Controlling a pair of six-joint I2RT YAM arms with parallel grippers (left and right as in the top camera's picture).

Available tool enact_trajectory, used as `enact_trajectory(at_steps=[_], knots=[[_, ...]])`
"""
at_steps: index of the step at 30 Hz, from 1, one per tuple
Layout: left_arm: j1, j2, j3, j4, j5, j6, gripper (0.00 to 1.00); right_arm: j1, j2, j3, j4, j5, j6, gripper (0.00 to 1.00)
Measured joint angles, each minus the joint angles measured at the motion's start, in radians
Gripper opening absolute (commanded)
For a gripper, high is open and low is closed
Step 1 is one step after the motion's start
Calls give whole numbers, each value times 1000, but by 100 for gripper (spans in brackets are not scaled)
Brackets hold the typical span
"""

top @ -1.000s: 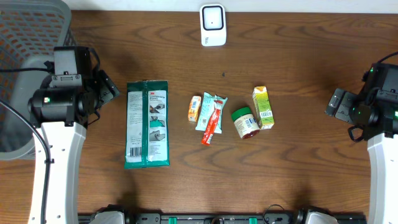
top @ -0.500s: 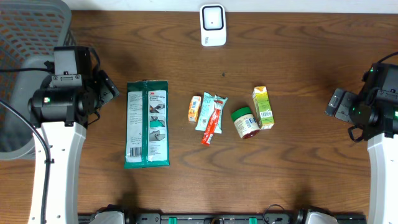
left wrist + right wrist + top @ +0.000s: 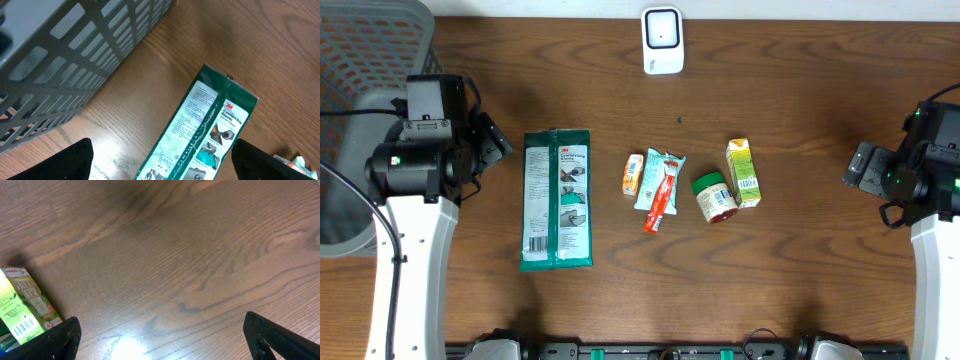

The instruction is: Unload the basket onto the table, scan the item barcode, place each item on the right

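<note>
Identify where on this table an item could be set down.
Bare tabletop lies between the juice carton and the right pincer, and between the scanner and the orange sachet. Crowded: that sachet, the red tube pack, the jar and the carton sit close together.

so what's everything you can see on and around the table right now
barcode scanner: 1, white, far edge, centre
mesh basket: 1, grey, far left corner
3m gloves pack: 1, green, lying flat left of centre
small packet: 1, orange, centre, just left of the teal packet
teal packet: 1, teal with a red item inside, centre
jar: 1, green lid, white label, between teal packet and carton
carton: 1, green and yellow, right end of the row
table: 1, dark brown wood, under everything
left end effector: 1, black, open and empty, beside the basket
right end effector: 1, black, open and empty, right side
</note>
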Motion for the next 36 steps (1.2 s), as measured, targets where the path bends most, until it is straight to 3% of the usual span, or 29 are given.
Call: enact_trajectory(at_steps=[14, 27, 28, 29, 31, 36], knots=[[0, 0, 0, 0, 0, 0, 89, 0, 0, 0, 5, -10, 0, 99], [0, 0, 0, 0, 0, 0, 89, 0, 0, 0, -11, -292, 0, 99], [0, 0, 0, 0, 0, 0, 89, 0, 0, 0, -13, -317, 0, 86], [0, 0, 0, 0, 0, 0, 89, 0, 0, 0, -15, -332, -4, 62], [0, 0, 0, 0, 0, 0, 89, 0, 0, 0, -18, -352, -3, 1], [0, 0, 0, 0, -1, 0, 89, 0, 0, 0, -28, -377, -3, 1]])
